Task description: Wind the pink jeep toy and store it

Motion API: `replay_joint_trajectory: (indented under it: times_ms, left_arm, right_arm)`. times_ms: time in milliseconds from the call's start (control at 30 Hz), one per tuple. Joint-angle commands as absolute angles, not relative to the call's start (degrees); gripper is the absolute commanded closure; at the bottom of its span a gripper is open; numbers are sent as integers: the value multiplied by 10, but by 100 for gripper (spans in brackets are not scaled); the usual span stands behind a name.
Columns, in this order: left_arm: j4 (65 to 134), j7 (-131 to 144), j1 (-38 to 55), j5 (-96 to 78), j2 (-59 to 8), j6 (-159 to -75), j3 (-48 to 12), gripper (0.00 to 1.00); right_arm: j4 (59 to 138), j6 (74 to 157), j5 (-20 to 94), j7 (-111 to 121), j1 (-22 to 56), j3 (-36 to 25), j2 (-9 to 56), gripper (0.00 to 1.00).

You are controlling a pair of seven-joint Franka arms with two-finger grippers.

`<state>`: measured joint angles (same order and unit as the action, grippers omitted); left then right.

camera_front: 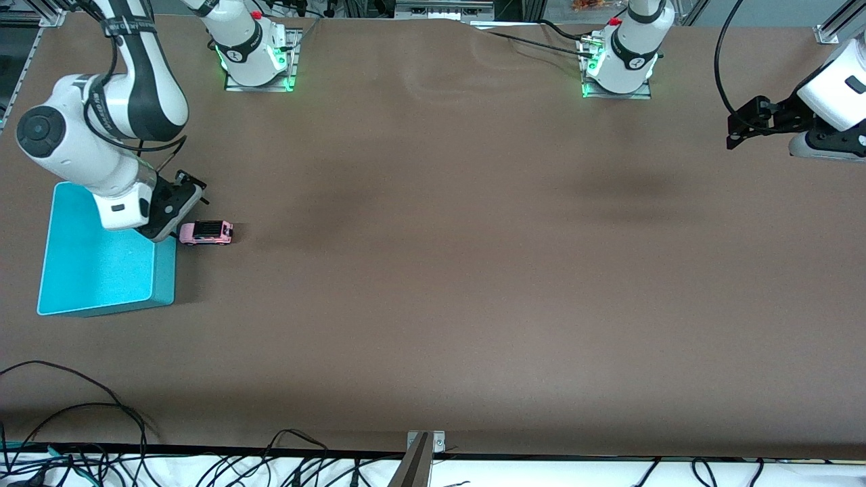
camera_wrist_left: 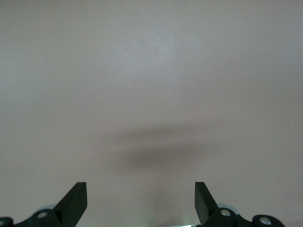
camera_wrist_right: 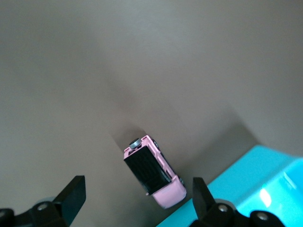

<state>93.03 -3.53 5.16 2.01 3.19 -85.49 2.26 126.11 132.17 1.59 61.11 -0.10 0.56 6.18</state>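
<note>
- Hovering beside the bin, the right gripper is held over the jeep, fingers apart, presumably for grasping.
- The left gripper is parked over bare worktop, fingers apart, waiting.

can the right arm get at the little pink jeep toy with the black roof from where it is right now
Probably yes. The right gripper hangs open over the small boxy pink jeep toy, which stands on the brown table beside the teal plastic bin. Nothing covers it, though the bin wall is close.
</note>
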Motion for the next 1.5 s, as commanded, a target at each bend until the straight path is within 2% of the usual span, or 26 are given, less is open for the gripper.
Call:
replay_joint_trajectory:
  times_ms: [0, 67, 300, 367, 801, 1002, 1102, 1202, 1402, 1469]
  left_arm:
    - [910, -35, 55, 17, 21, -848, 23, 0]
    - [910, -36, 52, 17, 21, -848, 23, 0]
    - [910, -38, 50, 4, 20, -849, 24, 0]
    - [910, -38, 50, 4, 20, -849, 24, 0]
    - [909, -37, 50, 2, 20, -849, 25, 0]
    - [909, -35, 50, -5, 20, -849, 24, 0]
    - [909, -34, 50, -5, 20, -849, 24, 0]
    - [909, -33, 50, -5, 20, -849, 25, 0]
    - [909, -31, 50, -6, 20, -849, 24, 0]
    - [909, -31, 50, -6, 21, -849, 24, 0]
  right_arm:
    - [1289, 1411, 18, 742, -7, -3, 100, 0]
    - [1296, 1441, 18, 774, -8, -11, 115, 0]
    - [1296, 1453, 18, 803, -19, -14, 153, 0]
    - [1296, 1454, 18, 811, -19, -14, 165, 4]
    - [1318, 1459, 21, 856, -20, -14, 170, 11]
    - [1333, 1520, 21, 863, -20, -14, 187, 11]
    - [1334, 1528, 21, 867, -20, -14, 189, 20]
    - [1334, 1528, 21, 866, -19, -14, 184, 34]
    - [1332, 1522, 20, 864, -19, -10, 157, 75]
    - [1332, 1518, 19, 863, -19, -8, 147, 86]
